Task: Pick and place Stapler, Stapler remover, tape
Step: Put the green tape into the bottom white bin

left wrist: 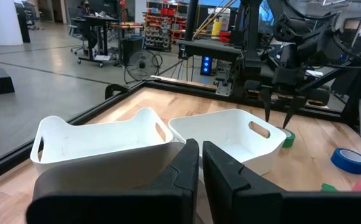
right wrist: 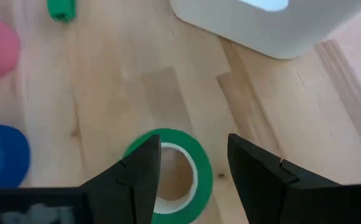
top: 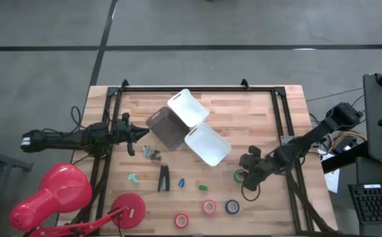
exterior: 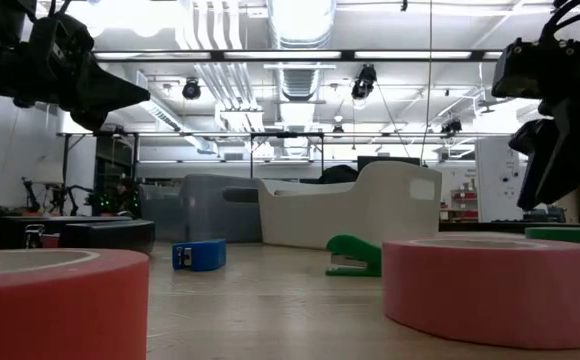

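right gripper [right wrist: 190, 168] hovers directly above the green tape [right wrist: 168, 174], which lies flat on the worktop [top: 257, 118] near the white bin [top: 207, 145]; fingers spread, straddling the ring. left gripper [left wrist: 200, 168] is well apart, fingers pressed together.

two white bins [top: 207, 143], grey bin [top: 166, 128], red lamp [top: 53, 194]

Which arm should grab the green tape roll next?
Right. The right gripper hangs open directly over the green tape roll; the left gripper is across the table, beside the bins.
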